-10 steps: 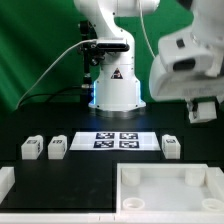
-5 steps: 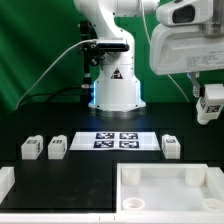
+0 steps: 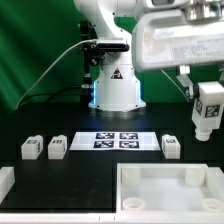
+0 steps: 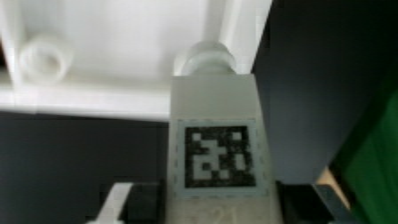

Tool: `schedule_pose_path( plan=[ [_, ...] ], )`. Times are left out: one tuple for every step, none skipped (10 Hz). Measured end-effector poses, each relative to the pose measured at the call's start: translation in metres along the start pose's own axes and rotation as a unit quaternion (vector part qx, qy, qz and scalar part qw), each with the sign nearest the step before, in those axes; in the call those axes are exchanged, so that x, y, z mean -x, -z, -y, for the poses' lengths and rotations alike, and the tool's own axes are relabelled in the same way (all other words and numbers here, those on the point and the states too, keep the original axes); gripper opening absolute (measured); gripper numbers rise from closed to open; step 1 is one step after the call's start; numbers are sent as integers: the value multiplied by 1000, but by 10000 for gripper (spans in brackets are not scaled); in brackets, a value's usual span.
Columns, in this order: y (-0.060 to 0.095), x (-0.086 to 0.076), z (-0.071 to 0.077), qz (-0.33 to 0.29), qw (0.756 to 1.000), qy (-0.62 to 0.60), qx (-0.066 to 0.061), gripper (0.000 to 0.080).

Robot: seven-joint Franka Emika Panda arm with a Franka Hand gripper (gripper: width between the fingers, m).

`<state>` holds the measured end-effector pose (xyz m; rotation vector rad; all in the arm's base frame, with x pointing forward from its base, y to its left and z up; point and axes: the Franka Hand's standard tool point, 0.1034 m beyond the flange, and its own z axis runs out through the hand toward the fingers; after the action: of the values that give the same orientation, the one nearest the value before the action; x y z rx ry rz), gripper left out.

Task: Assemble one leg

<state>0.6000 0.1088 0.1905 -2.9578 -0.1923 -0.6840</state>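
Base (image 3: 160, 168), a white tray with raised walls, lies on the worktop (image 3: 90, 175) at the near edge, toward the exterior view's right. Inside its walls a round socket (image 4: 39, 62) shows in a corner.

The jaws are pinched on the leg (image 3: 207, 110), holding it by its upper end. In the wrist view a finger (image 4: 121, 205) lies against one side of it. The leg hangs clear of the worktop, near the base's far corner on the exterior view's right. Its long axis is close to upright, slightly tilted. The rounded free end (image 4: 210, 55) points down toward the base, and the tagged face (image 4: 217, 152) looks to the wrist camera.

A second leg (image 3: 171, 146) lies on the worktop beside the marker board (image 3: 115, 141). A third leg (image 3: 57, 147) and a fourth leg (image 3: 30, 148) lie past the board's other end.
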Motion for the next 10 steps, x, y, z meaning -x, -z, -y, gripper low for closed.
schedule_pose_path(
  plan=[
    [0, 6, -1, -31, 999, -8, 1, 291],
    [2, 4, -2, -88, 996, -5, 4, 291],
    [-1, 7, -3, -107, 994, -5, 4, 291],
    [-4, 9, -3, -98, 995, -5, 4, 291],
    [-6, 11, -1, -102, 995, -7, 3, 291],
    [-22, 22, 6, -103, 995, -13, 1, 291],
    [-37, 22, 7, -95, 995, -15, -1, 291],
    [-48, 18, 7, -95, 995, -18, -2, 291],
    [-64, 19, 8, -89, 996, -20, -4, 291],
    [-75, 21, 11, -84, 996, -23, -6, 291]
  ],
)
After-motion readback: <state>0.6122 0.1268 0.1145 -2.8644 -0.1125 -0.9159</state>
